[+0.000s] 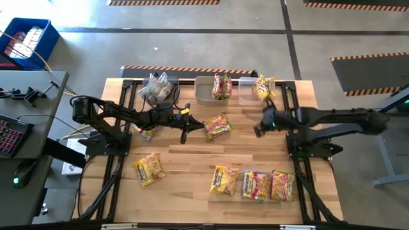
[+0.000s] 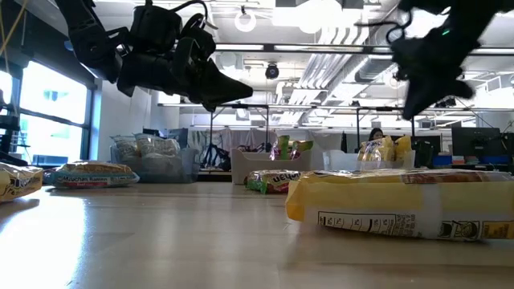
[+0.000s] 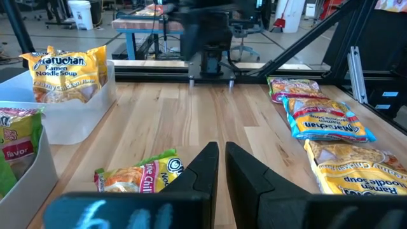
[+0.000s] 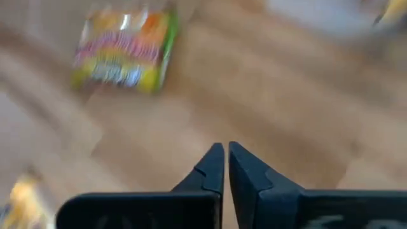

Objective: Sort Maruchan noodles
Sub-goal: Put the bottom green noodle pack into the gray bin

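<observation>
Between picks: the right gripper [image 1: 258, 130] and left gripper [image 1: 184, 136], both clenched and empty, flank a green-edged Maruchan packet [image 1: 218, 126] lying loose at table centre; next likely comes the right one going to the front-right packets, bins [image 1: 206, 96] at 12 o'clock

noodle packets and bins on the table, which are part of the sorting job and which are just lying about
Job:
- loose noodle packets: centre, left, front row
- packets already in bins
- left tool, right tool, both shut, empty

Lying about:
- blue crate on the floor
- keyboard on the side desk
</observation>
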Available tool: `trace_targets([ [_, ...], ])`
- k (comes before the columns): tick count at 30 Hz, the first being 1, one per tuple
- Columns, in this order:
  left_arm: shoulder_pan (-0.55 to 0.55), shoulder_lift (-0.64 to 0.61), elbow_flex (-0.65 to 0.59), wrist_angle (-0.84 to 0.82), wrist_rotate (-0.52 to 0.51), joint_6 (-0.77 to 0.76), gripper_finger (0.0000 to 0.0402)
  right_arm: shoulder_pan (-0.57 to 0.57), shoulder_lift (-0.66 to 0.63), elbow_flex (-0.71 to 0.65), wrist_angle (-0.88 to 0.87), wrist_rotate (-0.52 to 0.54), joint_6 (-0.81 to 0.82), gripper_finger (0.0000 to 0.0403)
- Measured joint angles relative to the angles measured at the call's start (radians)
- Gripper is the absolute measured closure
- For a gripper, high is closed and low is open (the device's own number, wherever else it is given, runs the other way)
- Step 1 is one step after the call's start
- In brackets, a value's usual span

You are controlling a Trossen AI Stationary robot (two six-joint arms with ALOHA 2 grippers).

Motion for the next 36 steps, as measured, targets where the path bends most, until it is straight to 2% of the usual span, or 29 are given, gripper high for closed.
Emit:
trace_targets([
  [4, 0.0, 0.0, 0.0, 0.0, 0.0, 0.008, 0.0383, 0.225, 0.033, 0.049, -0.124, 0.009, 0.23, 0.0401],
  [8, 0.0, 0.0, 0.0, 0.0, 0.0, 0.037, 0.0383, 0.399, 0.142, 0.105, -0.186, -0.039, 0.418, 0.0402],
  [13, 0.002, 0.0, 0.002, 0.0, 0.0, 0.053, 0.0383, 0.577, 0.314, 0.188, -0.186, -0.178, 0.642, 0.0403],
  [23, 0.001, 0.0, 0.019, -0.001, 0.0, 0.024, 0.0383, 0.881, 0.588, 0.402, -0.173, -0.528, 1.187, 0.0402],
  [29, 0.001, 0.0, 0.019, -0.001, 0.0, 0.025, 0.0383, 0.966, 0.681, 0.403, -0.155, -0.552, 1.355, 0.0402],
  [36, 0.001, 0.0, 0.018, 0.0, 0.0, 0.026, 0.0383, 0.948, 0.695, 0.286, -0.166, -0.551, 1.345, 0.0403],
])
